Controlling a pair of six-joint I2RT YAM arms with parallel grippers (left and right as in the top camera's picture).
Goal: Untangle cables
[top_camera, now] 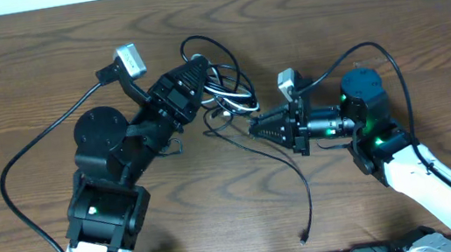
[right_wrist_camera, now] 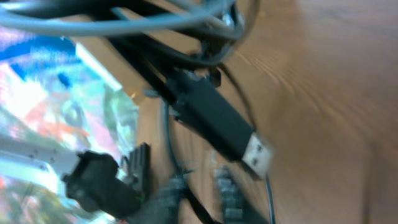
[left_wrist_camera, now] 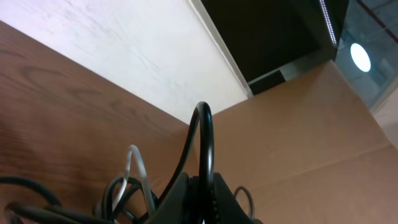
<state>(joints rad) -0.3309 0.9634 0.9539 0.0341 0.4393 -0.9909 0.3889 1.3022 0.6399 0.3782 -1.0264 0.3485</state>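
Fingers of your left gripper are squeezed tight on a black loop of the cables. The cables hang in a knot above the middle of the tabletop, a bit toward the far edge.

Your right gripper points at that knot from the right side, with its tips just beside it. The close view is too blurry to tell if it is pinching anything or not.

The knot lies ahead of the right gripper and a little toward the far edge. The left arm is the nearer one, since it is already in the knot.

One long loose cord runs from the knot, past the right gripper, toward the near edge. It ends in a small plug. Only the top view shows that cord's whole run. Only the right wrist view shows a flat black plug with a metal end, right in front of that gripper.
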